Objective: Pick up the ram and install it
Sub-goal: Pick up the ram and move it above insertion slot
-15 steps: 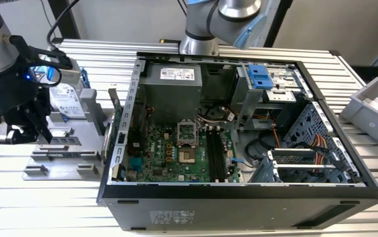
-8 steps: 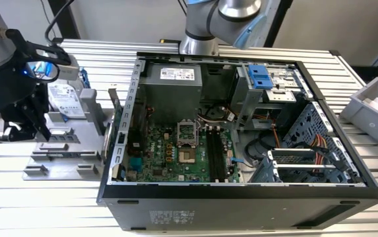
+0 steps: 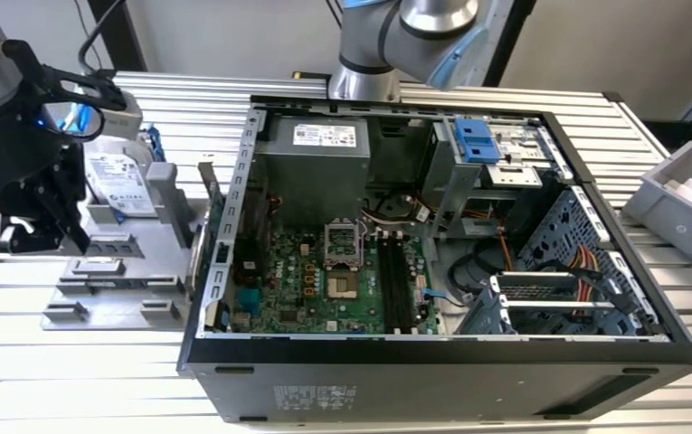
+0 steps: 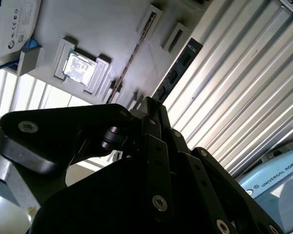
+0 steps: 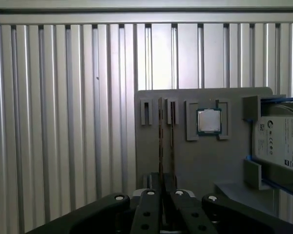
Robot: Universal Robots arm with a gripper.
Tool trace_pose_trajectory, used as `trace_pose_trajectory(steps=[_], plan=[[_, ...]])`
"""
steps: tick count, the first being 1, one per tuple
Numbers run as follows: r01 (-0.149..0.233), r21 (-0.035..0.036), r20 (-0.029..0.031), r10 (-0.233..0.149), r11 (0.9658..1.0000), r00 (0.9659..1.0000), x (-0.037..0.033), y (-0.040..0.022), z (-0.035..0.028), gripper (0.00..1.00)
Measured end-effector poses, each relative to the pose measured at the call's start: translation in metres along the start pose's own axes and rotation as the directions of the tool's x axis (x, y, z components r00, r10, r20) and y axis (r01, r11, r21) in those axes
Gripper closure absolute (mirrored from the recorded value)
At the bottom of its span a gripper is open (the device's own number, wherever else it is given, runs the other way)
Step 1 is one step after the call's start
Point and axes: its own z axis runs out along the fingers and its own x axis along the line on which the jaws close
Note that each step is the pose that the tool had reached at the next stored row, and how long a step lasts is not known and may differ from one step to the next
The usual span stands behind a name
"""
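while the tool (image 5: 162,192) hangs by the ram (image 5: 160,141), a chip (image 5: 208,121) lies near.

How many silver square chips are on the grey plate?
1. The chip lies on the plate, near the hard drive. The end effector hides part of the plate, so another could be hidden there.

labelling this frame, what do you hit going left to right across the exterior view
From the exterior view's left: gripper → hard drive → computer case → grey bin.
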Motion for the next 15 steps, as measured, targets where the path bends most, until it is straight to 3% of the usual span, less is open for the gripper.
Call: trace_pose_trajectory(steps=[15], plan=[[0.000,0.0000,0.0037,0.000,1.0000,1.0000,-0.0003,0.0004,-0.0154,1.00]])
